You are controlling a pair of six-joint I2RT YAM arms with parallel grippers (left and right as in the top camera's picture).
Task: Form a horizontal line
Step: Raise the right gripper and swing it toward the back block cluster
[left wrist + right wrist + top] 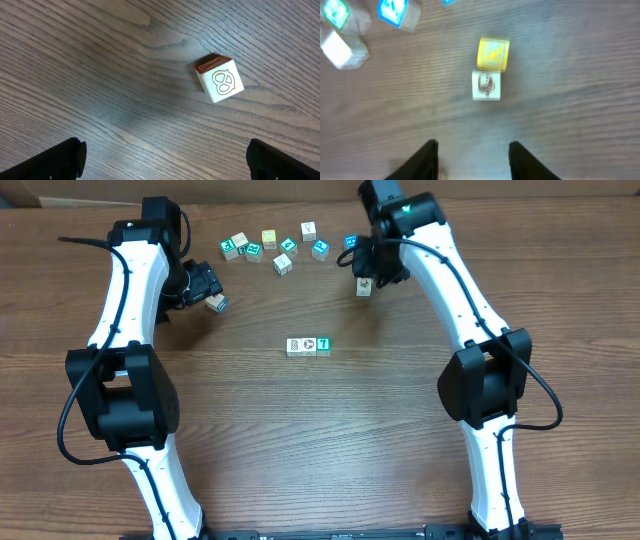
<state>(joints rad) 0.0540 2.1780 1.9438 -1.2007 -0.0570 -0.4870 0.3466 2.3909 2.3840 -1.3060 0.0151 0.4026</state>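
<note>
The horizontal line lies mid-table as a short row of three touching cubes, two white-faced and a teal one at its right end. My right gripper hovers at the back right, open and empty. Just ahead of its fingers stand two touching cubes, a yellow one behind a white one with a dark print. My left gripper is at the back left, wide open. A white pretzel-print cube with a red side lies beyond its fingers, untouched.
Several loose cubes, teal, white and yellow, are scattered along the back edge between the two arms. Two blurred teal-topped cubes and a white one show at the upper left of the right wrist view.
</note>
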